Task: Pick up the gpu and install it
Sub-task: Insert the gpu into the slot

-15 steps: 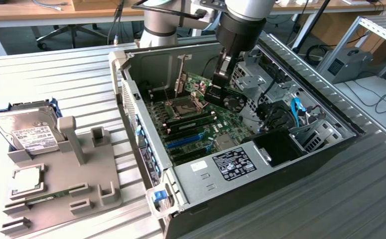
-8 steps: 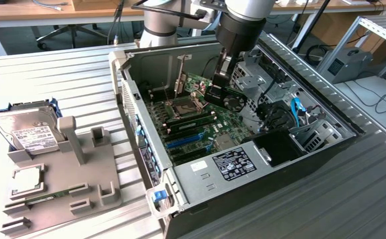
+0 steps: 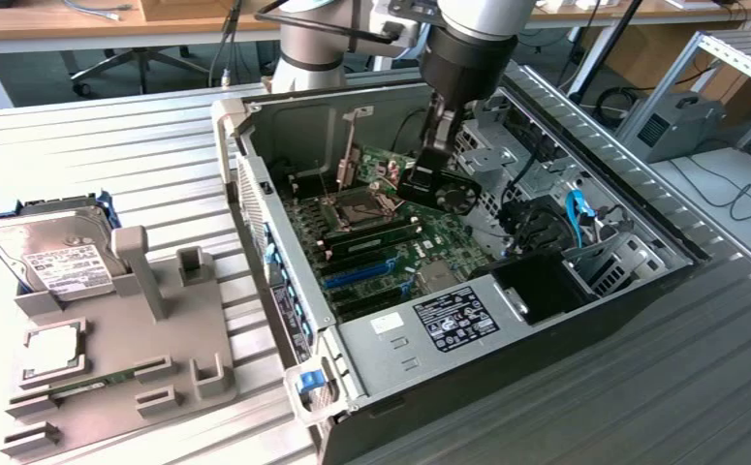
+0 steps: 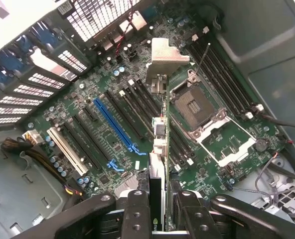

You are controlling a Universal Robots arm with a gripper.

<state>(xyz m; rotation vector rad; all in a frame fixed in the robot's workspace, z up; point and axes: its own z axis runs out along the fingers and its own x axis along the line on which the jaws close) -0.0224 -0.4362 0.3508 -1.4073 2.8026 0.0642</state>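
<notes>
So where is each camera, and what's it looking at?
Exterior view: up high, off the arm, looking down at a slant into the open case; the arm reaches in from above.
Wrist view: on the wrist, looking down along the gpu at the motherboard; the fingers show, shut on the gpu.
Shared: both see the gpu, the motherboard and its socket.
</notes>
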